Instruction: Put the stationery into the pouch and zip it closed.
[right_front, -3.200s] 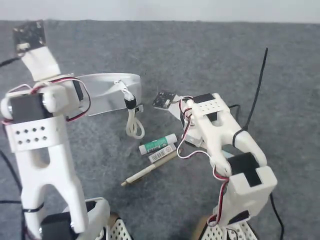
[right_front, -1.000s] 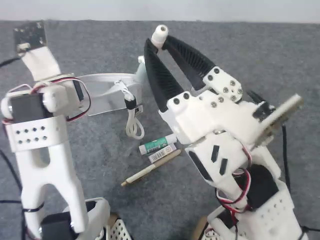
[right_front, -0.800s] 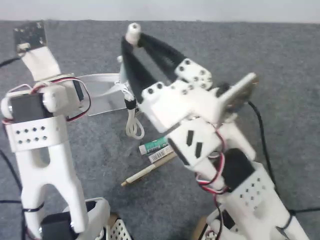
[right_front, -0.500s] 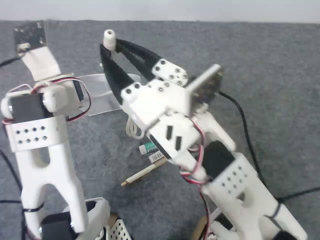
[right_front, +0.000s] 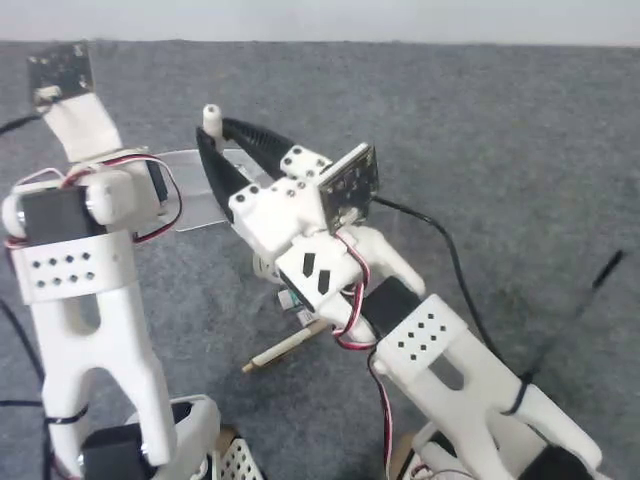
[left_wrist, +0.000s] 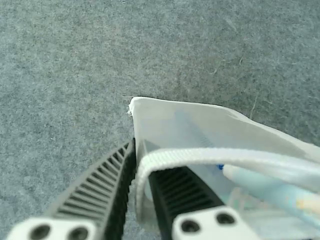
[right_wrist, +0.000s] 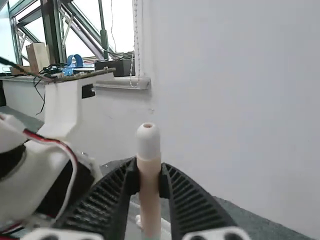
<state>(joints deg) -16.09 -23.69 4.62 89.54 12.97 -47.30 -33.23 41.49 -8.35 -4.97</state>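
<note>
My right gripper (right_front: 213, 138) is shut on a beige pen with a white cap (right_front: 210, 117), held upright in the air over the clear pouch (right_front: 190, 200). In the right wrist view the pen (right_wrist: 148, 165) stands between the black fingers (right_wrist: 112, 192). My left gripper (left_wrist: 136, 150) is shut on the pouch's white-trimmed open edge (left_wrist: 200, 155); a pale blue pen (left_wrist: 270, 187) lies inside. On the carpet near the right arm lie a glue stick (right_front: 288, 298), a labelled stick (right_front: 306, 316) and a wooden pencil (right_front: 283, 350), partly hidden by that arm.
Grey carpet (right_front: 520, 150) covers the table, with free room at the right and back. The left arm's white body (right_front: 75, 270) stands tall at the front left. The pouch's white strap (right_front: 262, 266) peeks out under the right arm.
The right arm has lifted off the carpet with the pen and swung left and lower, from above the pouch's right end to over its middle. The left arm has kept still.
</note>
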